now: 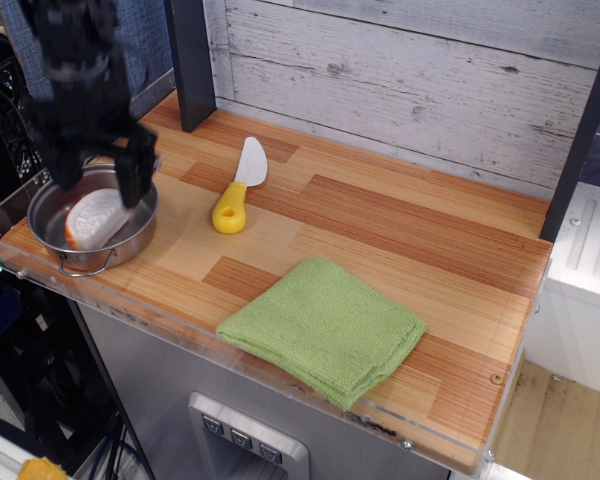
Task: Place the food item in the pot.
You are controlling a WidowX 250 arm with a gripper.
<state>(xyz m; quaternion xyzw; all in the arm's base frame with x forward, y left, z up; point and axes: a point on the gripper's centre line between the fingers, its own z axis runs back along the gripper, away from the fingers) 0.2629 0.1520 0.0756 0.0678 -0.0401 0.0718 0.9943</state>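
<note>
The food item (95, 220), a white half-round wedge with an orange rind edge, lies inside the pot (40, 205), a shallow shiny steel pot with wire loop handles at the table's front left corner. My gripper (98, 178) hangs just above the pot and the wedge. Its black fingers (133, 178) stand apart and hold nothing. The arm above it is blurred.
A white toy knife with a yellow handle (236, 192) lies right of the pot. A folded green cloth (325, 328) lies near the front edge. A dark post (191, 62) stands at the back left before the plank wall.
</note>
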